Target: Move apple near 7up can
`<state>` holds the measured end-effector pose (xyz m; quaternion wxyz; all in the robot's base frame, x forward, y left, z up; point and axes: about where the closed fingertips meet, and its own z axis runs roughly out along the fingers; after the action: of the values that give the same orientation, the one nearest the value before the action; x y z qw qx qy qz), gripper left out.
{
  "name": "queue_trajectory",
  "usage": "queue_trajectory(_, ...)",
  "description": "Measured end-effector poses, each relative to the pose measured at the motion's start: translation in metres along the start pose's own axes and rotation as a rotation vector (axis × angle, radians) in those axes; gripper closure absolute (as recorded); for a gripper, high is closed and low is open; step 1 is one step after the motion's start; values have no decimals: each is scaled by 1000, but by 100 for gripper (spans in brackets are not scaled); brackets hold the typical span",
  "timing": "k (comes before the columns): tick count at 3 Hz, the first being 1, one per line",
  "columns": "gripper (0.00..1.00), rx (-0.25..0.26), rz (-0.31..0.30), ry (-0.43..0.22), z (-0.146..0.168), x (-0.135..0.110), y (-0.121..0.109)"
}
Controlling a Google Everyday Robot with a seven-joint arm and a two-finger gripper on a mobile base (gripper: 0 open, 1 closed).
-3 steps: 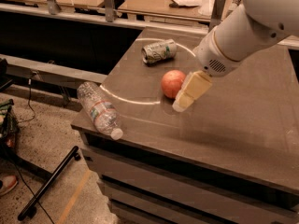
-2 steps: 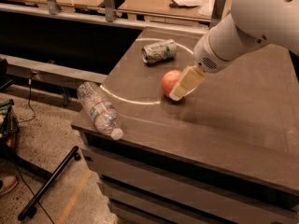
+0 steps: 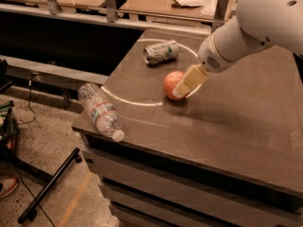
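Note:
The reddish-orange apple [image 3: 169, 84] sits on the dark table [image 3: 227, 131], near its middle. The green and silver 7up can [image 3: 161, 52] lies on its side at the table's far left, a short way behind and to the left of the apple. My gripper [image 3: 181, 91] comes down from the white arm at the upper right and is right at the apple, its cream-coloured end covering the apple's right side. The apple rests on the table surface.
A clear plastic bottle [image 3: 99, 109] with a white cap lies at the table's front left corner, partly over the edge. A second table with papers [image 3: 189, 0] stands behind. The floor drops away to the left.
My gripper has moved left and down onto the apple's right side. The apple, can and bottle lie where they were.

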<state>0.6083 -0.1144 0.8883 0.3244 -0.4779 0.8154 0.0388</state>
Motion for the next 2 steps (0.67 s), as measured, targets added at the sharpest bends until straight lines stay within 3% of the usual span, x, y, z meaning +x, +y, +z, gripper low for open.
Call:
queue_trajectory(1,0,-63,32,-16,-3,-3,12)
queue_trajectory(2,0,-89,32,-17,0,-6,25)
